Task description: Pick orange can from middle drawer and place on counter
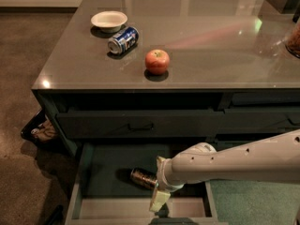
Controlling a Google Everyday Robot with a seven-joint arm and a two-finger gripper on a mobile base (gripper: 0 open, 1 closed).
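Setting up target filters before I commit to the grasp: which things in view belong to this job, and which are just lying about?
Job:
orange can, lying on its side in the middle drawer
counter, the drop-off
gripper, down in the open drawer, right beside the can

Lying about, all on the counter:
white bowl
blue-and-white can
apple
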